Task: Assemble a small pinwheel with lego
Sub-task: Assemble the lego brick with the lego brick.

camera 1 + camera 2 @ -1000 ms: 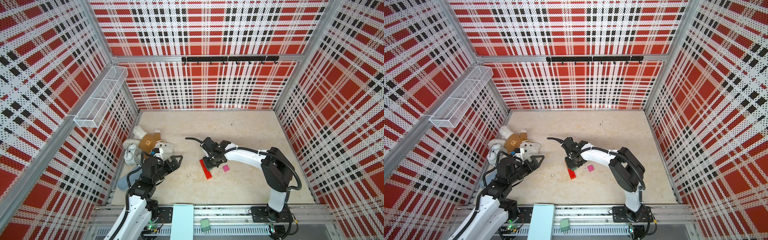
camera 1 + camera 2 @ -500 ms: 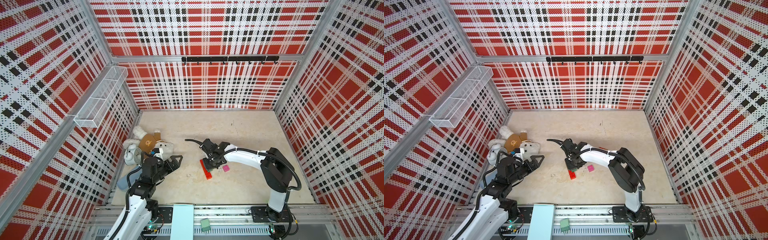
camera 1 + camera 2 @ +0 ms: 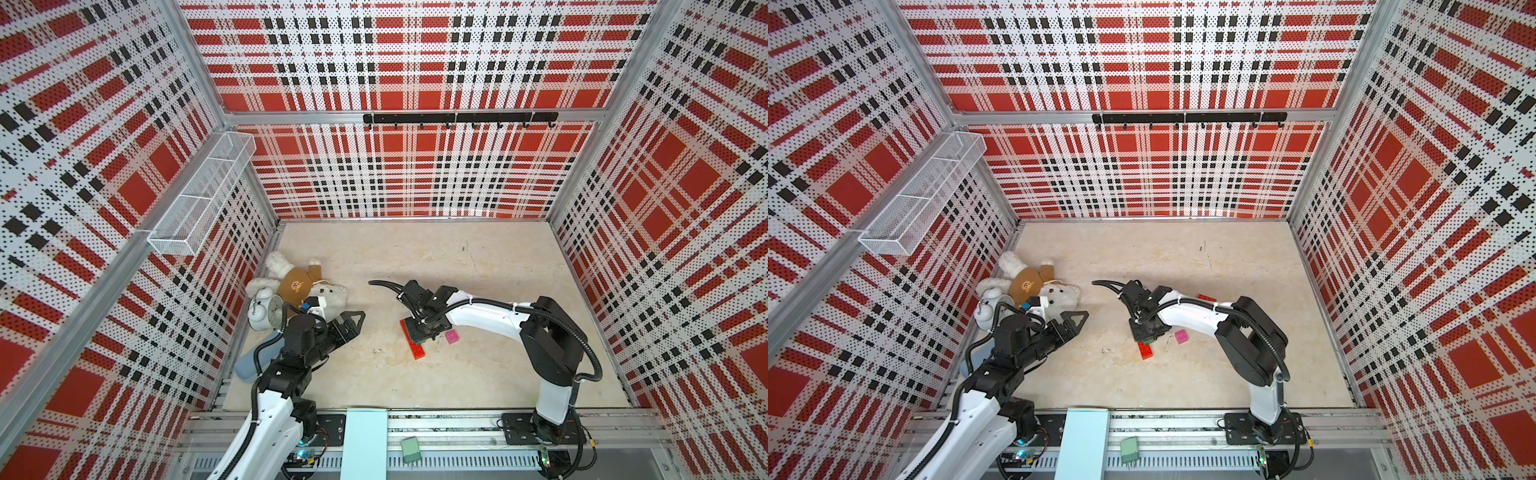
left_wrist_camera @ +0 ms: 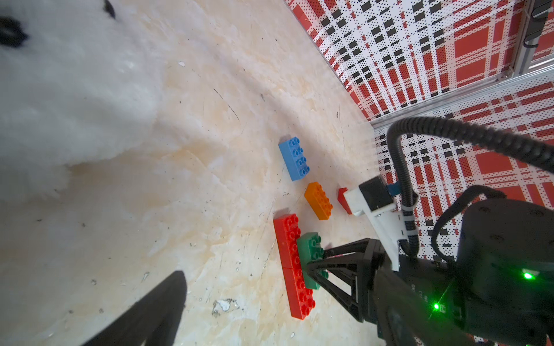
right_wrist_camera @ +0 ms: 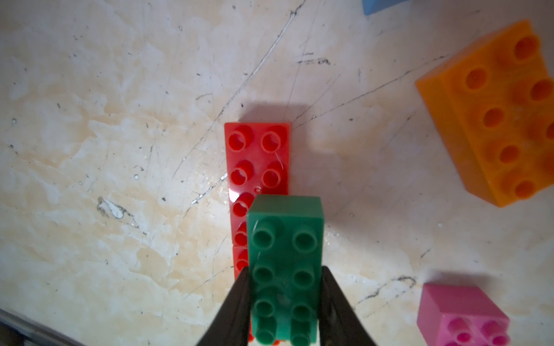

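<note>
Table (image 3: 457, 257): beige, scuffed, walled in by red plaid panels.

Teddy bear (image 3: 297, 282): white with a brown shirt, lying at the table's 9 o'clock edge. A white alarm clock (image 3: 262, 309) is tucked against it on its 8 o'clock side.

Left gripper (image 3: 352, 322): hangs low at the bear's 4 o'clock. Jaws are spread wide with nothing between them. It is well apart from the bricks, at their 9 o'clock.

Right gripper (image 5: 284, 271): near the table's centre, pointing down. Its fingers pinch the green brick (image 5: 284, 239) by its long sides.

Red row (image 4: 292, 263): two red bricks end to end, flat, studs up, running roughly 11 to 5 o'clock in both top views. The green brick lies along the row over the seam, offset to one side (seated on the studs or just above them, cannot tell).

Orange brick (image 5: 494, 113): flat, studs up, near one end of the red row and apart from it.

Blue brick (image 4: 295, 158): beyond the orange brick, also apart. The right arm covers both in the top views.

Third red brick (image 3: 1207, 297): only a sliver shows in a top view, at 2 o'clock of the right gripper, behind the forearm.

Pink square (image 3: 451, 336): loose at 3 o'clock of the red row, near it, not touching.
</note>
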